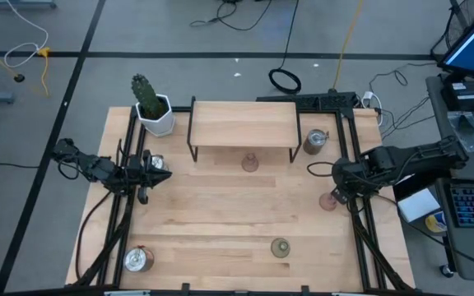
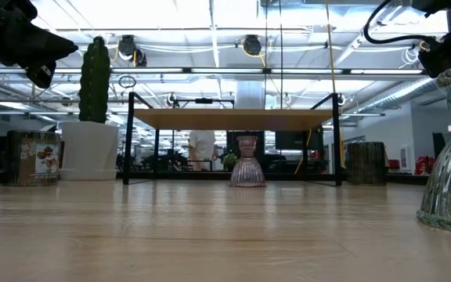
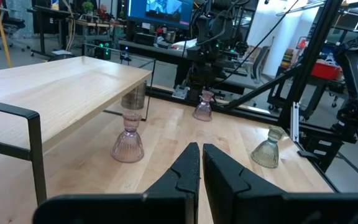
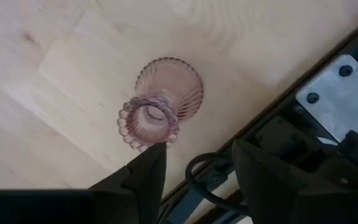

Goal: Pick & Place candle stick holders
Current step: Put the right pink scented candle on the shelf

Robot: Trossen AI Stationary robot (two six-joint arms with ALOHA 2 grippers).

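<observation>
A pale pink holder stands on its base near the table's right edge. My right gripper hangs over it, open, pointing down; in the right wrist view the holder shows just beyond the fingertips. A second pink holder stands at the shelf's near edge. An olive-green holder stands near the front. Silver cups stand at the right of the shelf, the front left and beside my left gripper. My left gripper is shut and empty at the table's left.
A wooden shelf on a black frame stands at the table's far middle. A white pot with a cactus stands at the far left. Black rails run along both side edges. Bare wood lies in the middle.
</observation>
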